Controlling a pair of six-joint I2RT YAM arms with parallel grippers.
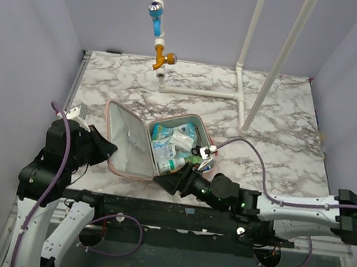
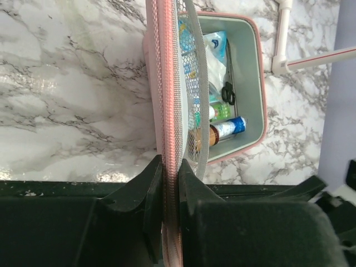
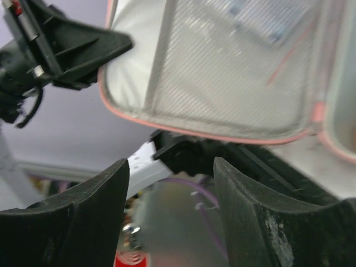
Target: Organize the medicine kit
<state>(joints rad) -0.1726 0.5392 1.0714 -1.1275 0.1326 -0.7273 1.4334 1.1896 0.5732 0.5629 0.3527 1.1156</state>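
The pink medicine kit [image 1: 127, 141] lies open on the marble table, its grey-lined lid raised at the left. Its base holds blue packets [image 1: 165, 134], small bottles [image 1: 173, 164] and scissors [image 2: 228, 92]. My left gripper [image 1: 110, 151] is shut on the lid's pink zippered rim [image 2: 170, 100], which runs between the fingers in the left wrist view. My right gripper [image 1: 160, 180] is open and empty at the kit's near edge. In the right wrist view it sits just below the lid's mesh lining [image 3: 222, 67], apart from it.
A white pipe frame [image 1: 239, 95] stands at the back of the table, with a blue and orange valve [image 1: 159, 32] hanging above it. A black rail [image 1: 187, 217] runs along the table's near edge. Purple walls close in both sides.
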